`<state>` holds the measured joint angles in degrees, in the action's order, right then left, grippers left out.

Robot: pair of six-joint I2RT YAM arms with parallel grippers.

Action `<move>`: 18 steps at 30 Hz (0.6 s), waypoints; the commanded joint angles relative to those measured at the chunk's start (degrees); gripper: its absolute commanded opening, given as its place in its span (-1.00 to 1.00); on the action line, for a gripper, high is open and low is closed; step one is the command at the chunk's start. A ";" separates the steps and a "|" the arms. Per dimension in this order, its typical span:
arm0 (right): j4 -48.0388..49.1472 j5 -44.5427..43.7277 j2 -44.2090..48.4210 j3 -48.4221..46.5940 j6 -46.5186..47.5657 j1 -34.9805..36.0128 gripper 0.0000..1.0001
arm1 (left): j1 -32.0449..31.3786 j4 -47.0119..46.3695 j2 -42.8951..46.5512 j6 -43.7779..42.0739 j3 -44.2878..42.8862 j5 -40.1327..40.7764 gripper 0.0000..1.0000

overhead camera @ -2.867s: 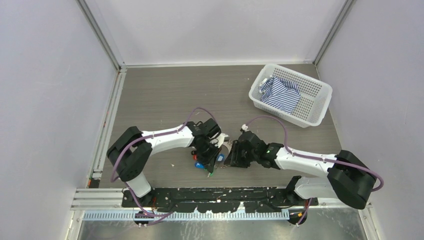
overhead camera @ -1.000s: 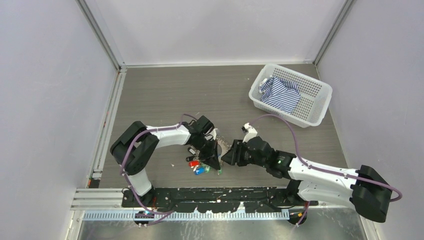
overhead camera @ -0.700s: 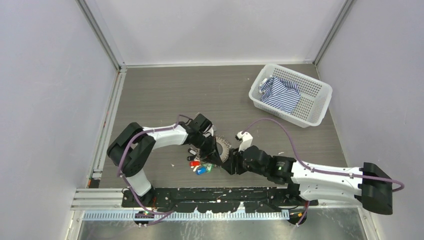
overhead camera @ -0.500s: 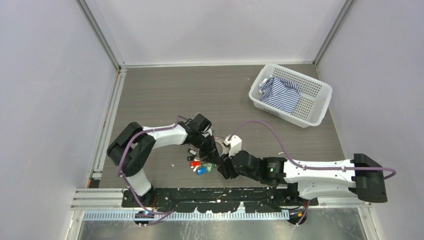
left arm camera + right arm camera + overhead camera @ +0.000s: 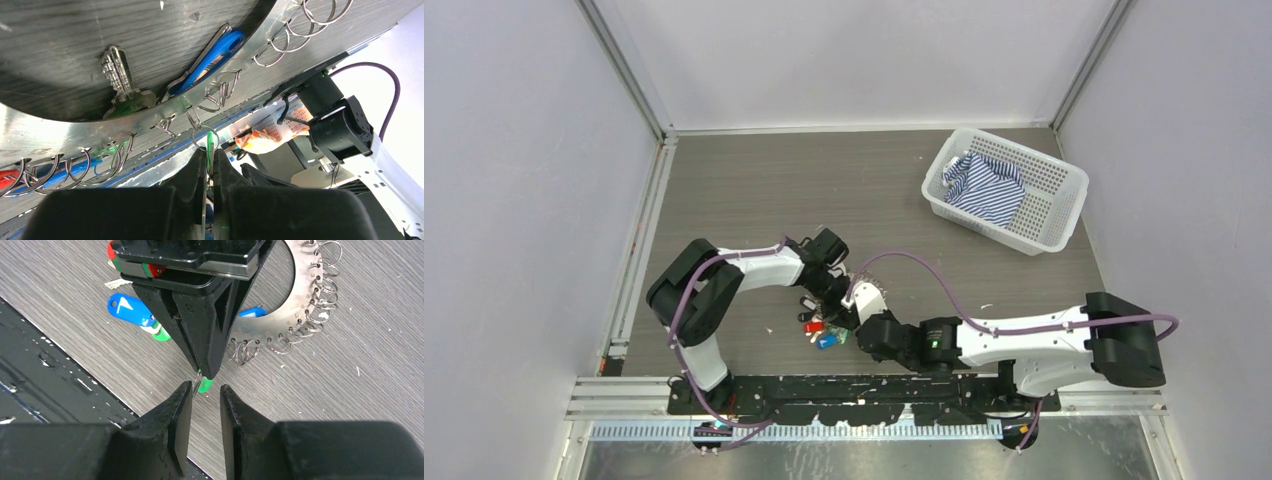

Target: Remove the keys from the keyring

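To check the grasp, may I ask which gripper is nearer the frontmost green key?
Left: the left gripper is shut on the green key, while the right gripper is open close by, not gripping it.

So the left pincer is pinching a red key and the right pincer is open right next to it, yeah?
Nearly. The left pincer is shut on a green key, not a red one; the right wrist view shows it. The right pincer is open right beside it.

small coloured-head metal keys (image 5: 823,334) on grey wood-grain surface (image 5: 744,190), left-front of flat round grey metal keyring (image 5: 301,287) | far right: striped cloth (image 5: 986,188) in white perforated plastic basket (image 5: 1062,215)
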<state>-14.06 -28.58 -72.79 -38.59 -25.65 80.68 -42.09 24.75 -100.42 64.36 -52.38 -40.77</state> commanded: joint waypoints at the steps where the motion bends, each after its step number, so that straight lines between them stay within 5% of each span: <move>1: -1.49 -3.10 -2.72 -3.38 1.67 0.86 -0.36 | 0.34 1.67 0.31 1.37 -2.15 -2.79 -0.99; 9: -1.76 -5.00 -6.96 -5.59 3.32 1.38 -0.39 | 0.43 1.90 0.58 1.47 -2.46 -2.93 -0.99; 18: -3.65 -7.72 -11.41 -8.50 4.20 1.98 -0.66 | 0.41 1.47 0.75 1.68 -2.20 -3.11 -0.99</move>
<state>-18.06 -33.80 -82.98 -44.51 -22.35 82.04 -41.50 25.69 -100.42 65.30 -53.30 -40.47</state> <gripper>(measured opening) 0.212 0.034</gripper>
